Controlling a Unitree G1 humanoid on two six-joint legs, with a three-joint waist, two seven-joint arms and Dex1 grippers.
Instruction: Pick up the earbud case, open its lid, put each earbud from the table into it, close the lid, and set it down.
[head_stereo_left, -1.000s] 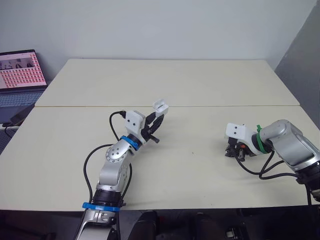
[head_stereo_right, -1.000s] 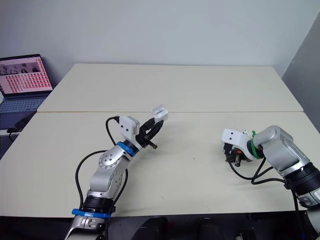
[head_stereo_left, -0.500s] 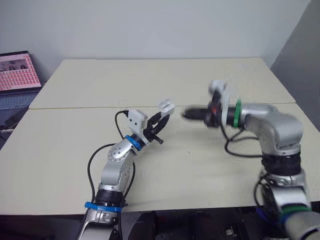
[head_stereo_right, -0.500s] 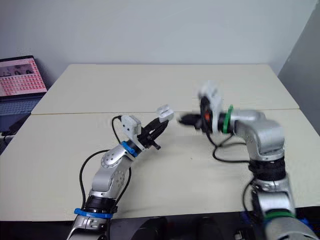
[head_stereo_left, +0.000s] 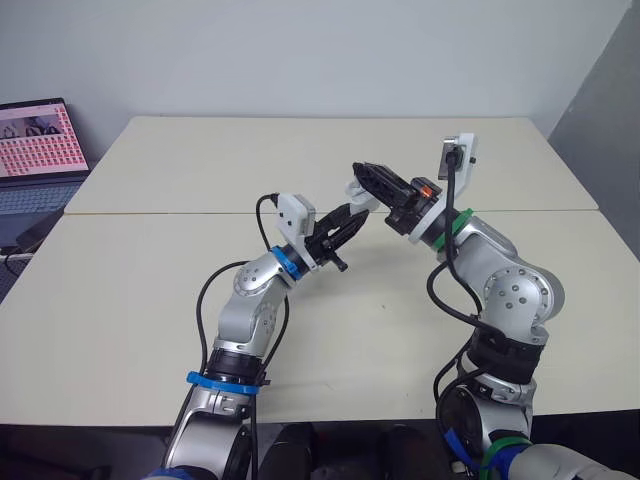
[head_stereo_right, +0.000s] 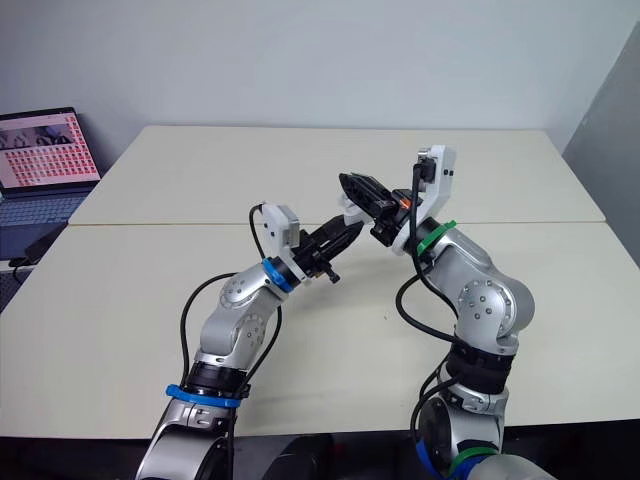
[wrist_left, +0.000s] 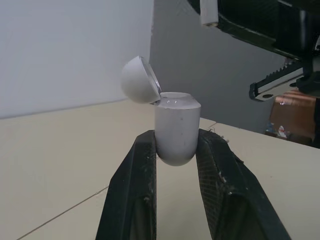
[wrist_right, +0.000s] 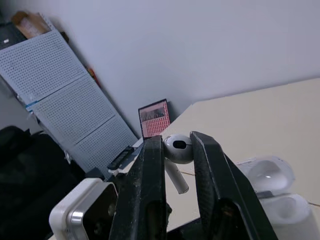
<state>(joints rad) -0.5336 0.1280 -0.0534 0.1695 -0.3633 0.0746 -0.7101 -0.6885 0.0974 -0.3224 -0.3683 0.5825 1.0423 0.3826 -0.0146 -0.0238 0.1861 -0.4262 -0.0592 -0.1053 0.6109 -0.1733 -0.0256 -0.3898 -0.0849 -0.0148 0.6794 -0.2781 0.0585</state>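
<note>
Above table (head_stereo_left: 130, 300): left gripper (wrist_left: 175, 146) clamping earbud case (wrist_left: 176, 122), lid open; right gripper (wrist_right: 177, 142) pinching earbud (wrist_right: 176, 150), poised just above case.

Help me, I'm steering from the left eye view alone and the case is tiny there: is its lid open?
Observer: Yes. In the left wrist view the earbud case is clamped between the fingers of the left end effector, with its lid hinged back.
Operator: And the other arm: carrying anything?
Observer: Yes. The right wrist view shows a white earbud pinched by its head in the right end effector, its stem sticking out free.
</note>
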